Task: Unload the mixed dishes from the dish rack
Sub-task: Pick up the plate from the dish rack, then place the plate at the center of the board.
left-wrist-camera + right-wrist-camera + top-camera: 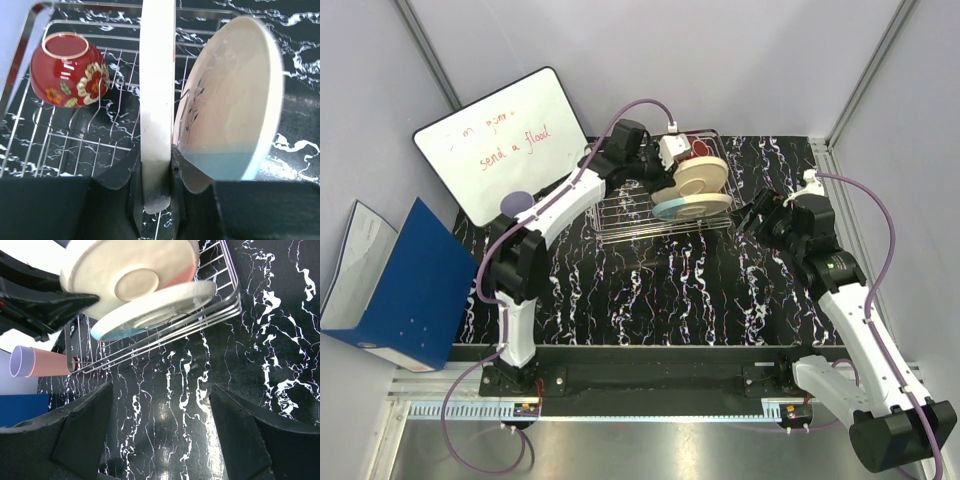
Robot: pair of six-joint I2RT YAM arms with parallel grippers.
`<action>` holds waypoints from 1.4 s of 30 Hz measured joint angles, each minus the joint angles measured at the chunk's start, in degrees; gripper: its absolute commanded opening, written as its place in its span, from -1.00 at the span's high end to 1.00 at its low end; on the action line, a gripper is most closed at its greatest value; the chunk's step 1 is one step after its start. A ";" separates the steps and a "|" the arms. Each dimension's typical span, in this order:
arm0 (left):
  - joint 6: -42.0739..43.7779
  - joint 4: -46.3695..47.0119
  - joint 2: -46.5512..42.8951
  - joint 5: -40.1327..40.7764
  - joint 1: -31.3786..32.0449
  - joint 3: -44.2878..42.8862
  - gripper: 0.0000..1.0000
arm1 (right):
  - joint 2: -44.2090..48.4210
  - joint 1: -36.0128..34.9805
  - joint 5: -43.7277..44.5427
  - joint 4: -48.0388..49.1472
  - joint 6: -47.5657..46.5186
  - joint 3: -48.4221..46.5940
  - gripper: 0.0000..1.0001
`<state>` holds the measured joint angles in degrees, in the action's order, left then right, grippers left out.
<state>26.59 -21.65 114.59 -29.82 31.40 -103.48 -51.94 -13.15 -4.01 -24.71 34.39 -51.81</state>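
My left gripper (157, 165) is shut on the rim of the pink/cream plate (157, 90), which shows edge-on between the fingers. In the top view this plate (700, 175) stands tilted over the right end of the dish rack (620, 215), with the left gripper (665, 158) at its far side. The light-blue/cream plate (235, 100) leans just in front of it, sprig motif showing. A red patterned bowl (67, 70) lies in the rack (50, 145). My right gripper (760, 212) stands open with nothing in it, over the table right of the rack.
A salmon-pink cup (50, 363) with a lavender inside is on the table past the rack's left end. A whiteboard (505, 140) with red writing leans at the back left. A blue binder (405, 275) stands at the left table edge.
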 measured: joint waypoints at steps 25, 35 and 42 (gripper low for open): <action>-3.74 -0.39 -5.09 6.29 -0.61 -8.57 1.00 | 0.90 0.00 -0.11 0.02 0.66 0.00 -0.73; 1.29 0.66 -10.80 15.85 1.03 -8.11 1.00 | 0.87 0.00 -0.20 0.09 1.97 0.00 -0.72; 5.11 0.85 -11.15 18.91 4.09 -3.56 1.00 | 0.83 0.00 -0.22 0.61 2.32 0.00 -0.72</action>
<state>31.70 -20.80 103.44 -10.92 35.48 -107.04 -51.11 -13.15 -4.23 -24.10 36.71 -51.81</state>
